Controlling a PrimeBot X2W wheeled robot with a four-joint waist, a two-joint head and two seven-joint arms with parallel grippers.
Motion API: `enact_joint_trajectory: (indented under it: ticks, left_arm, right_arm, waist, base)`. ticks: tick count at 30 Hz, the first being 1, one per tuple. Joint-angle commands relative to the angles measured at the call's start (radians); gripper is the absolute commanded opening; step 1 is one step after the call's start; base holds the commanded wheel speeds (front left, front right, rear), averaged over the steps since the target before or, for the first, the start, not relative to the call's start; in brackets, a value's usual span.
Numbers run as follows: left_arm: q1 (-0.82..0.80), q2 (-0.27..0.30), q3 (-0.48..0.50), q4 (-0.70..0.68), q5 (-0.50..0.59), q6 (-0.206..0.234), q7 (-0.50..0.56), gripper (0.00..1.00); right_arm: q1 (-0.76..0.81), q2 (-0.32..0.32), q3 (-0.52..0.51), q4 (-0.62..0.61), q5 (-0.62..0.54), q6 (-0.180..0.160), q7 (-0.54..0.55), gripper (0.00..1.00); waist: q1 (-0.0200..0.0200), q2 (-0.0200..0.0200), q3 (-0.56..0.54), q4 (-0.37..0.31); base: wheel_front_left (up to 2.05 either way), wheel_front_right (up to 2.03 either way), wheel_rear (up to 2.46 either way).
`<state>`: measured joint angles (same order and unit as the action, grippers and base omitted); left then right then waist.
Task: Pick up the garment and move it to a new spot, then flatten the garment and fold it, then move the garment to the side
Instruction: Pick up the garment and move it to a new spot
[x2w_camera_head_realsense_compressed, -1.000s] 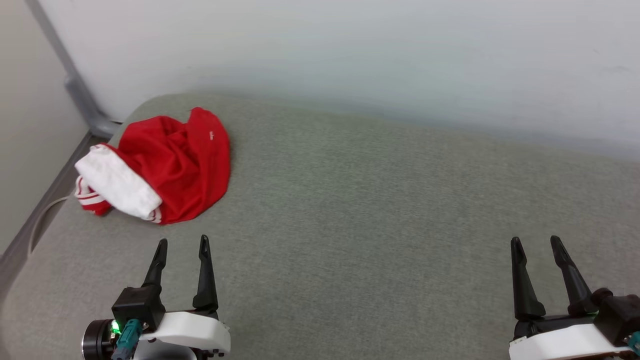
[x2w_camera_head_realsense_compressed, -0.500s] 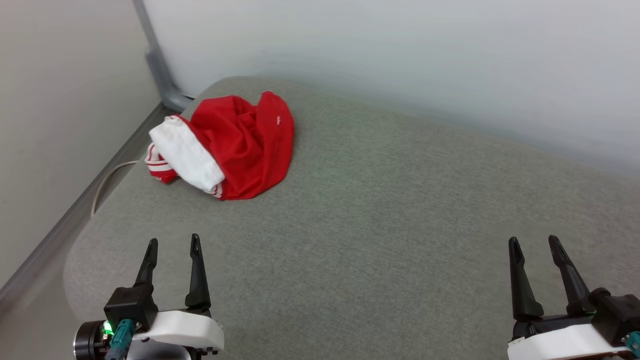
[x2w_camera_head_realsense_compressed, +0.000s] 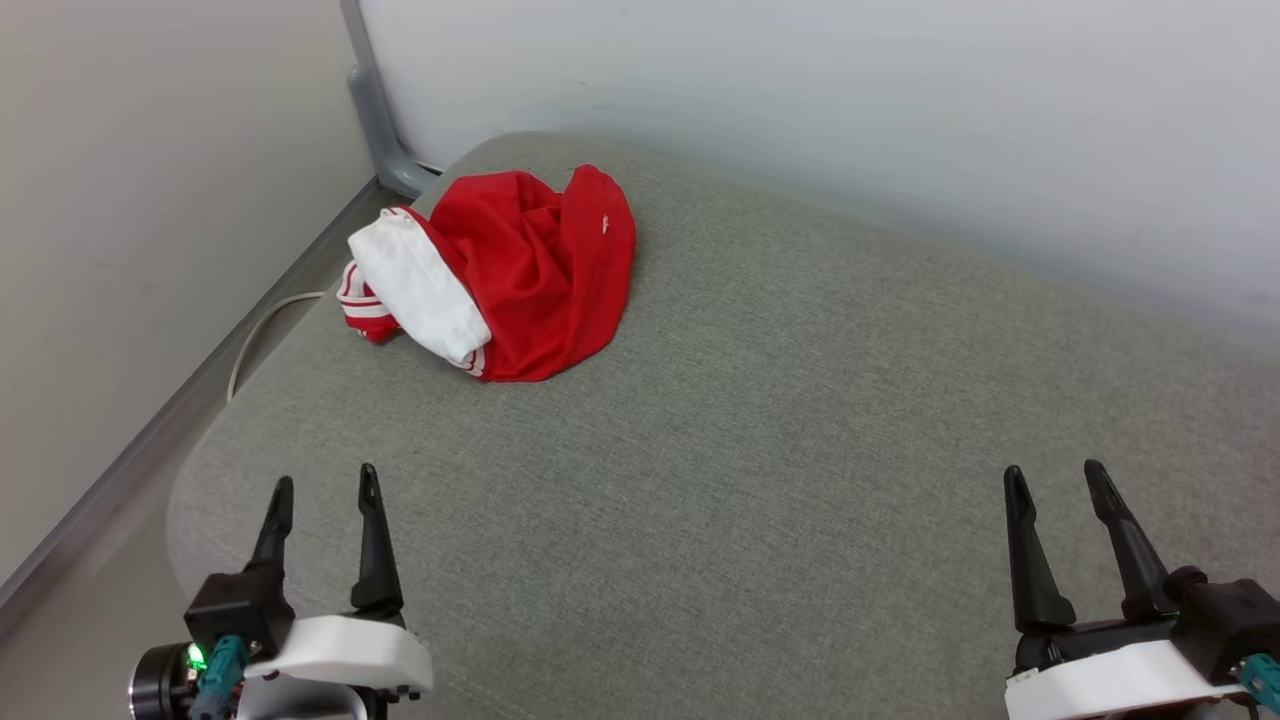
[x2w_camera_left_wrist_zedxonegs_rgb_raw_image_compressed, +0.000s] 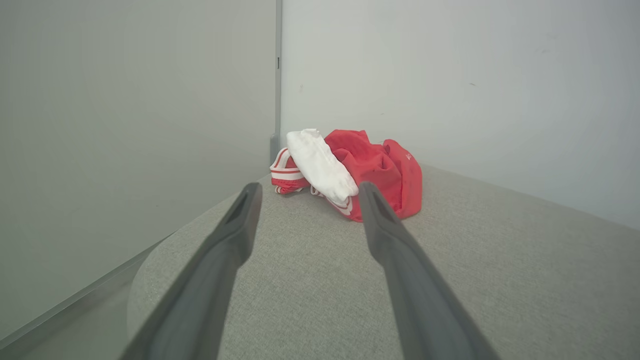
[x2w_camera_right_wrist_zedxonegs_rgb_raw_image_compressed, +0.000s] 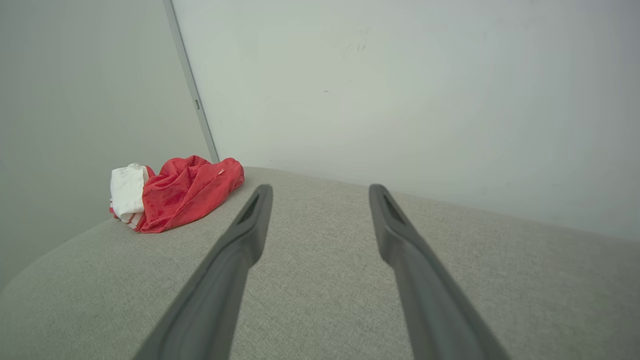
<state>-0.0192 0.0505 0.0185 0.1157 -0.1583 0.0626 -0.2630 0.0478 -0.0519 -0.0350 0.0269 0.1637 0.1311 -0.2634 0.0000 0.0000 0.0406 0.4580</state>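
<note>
At the grey cushion's (x2w_camera_head_realsense_compressed: 750, 450) far left corner the red jersey T-shirt (x2w_camera_head_realsense_compressed: 530, 270) lies crumpled, white sleeve (x2w_camera_head_realsense_compressed: 420, 285) uppermost. The left gripper (x2w_camera_head_realsense_compressed: 326, 480) and right gripper (x2w_camera_head_realsense_compressed: 1052, 470) hover well apart from it, jaws spread, empty. Assessment: nothing begun; pickup, flattening, folding, setting aside remain.

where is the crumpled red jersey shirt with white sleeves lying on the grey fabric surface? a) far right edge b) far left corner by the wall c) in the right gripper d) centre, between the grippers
B: the red jersey shirt lies bunched at the grey fabric surface's far left corner, well ahead of the open left gripper.
</note>
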Motion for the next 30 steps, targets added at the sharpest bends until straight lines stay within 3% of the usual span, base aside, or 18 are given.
enact_joint_trajectory:
  ticks: [1, 10, 14, 16, 25, 30]
  left_arm:
    - [-0.018, 0.000, 0.009, 0.000, -0.001, 0.000, -0.003, 1.00]
    - [-0.188, 0.029, 0.140, 0.010, 0.020, -0.071, -0.003, 1.00]
    - [-0.331, 0.058, 0.207, 0.032, 0.007, -0.109, -0.003, 1.00]
    - [-0.408, 0.100, 0.235, 0.055, 0.015, -0.127, -0.003, 1.00]
    - [-0.680, 0.207, 0.244, 0.224, -0.005, -0.171, 0.001, 1.00]
    - [-0.792, 0.280, 0.222, 0.381, -0.095, -0.189, 0.115, 1.00]
  right_arm:
    - [-0.011, 0.003, 0.003, -0.004, -0.005, -0.001, -0.002, 1.00]
    - [-0.060, 0.003, 0.005, -0.046, -0.048, -0.001, -0.002, 1.00]
    - [-0.093, 0.003, -0.002, -0.082, -0.080, -0.001, -0.002, 1.00]
    - [-0.112, 0.003, 0.000, -0.102, -0.099, -0.001, -0.002, 1.00]
    - [-0.178, 0.003, -0.011, -0.193, -0.164, -0.001, -0.002, 1.00]
    - [-0.194, 0.003, -0.020, -0.238, -0.186, -0.001, -0.002, 1.00]
  waist:
    - [0.0000, 0.0000, 0.006, -0.009]
    - [0.0000, 0.0000, 0.092, -0.104]
    - [0.0000, 0.0000, 0.166, -0.143]
    - [0.0000, 0.0000, 0.206, -0.163]
    - [0.0000, 0.0000, 0.339, -0.218]
    - [0.0000, 0.0000, 0.387, -0.239]
  base:
    - [0.00, 0.00, 0.00]
    - [0.00, 0.00, 0.00]
    - [0.00, 0.00, 0.00]
    - [0.00, 0.00, 0.00]
    - [0.00, 0.00, 0.00]
    - [0.00, 0.00, 0.00]
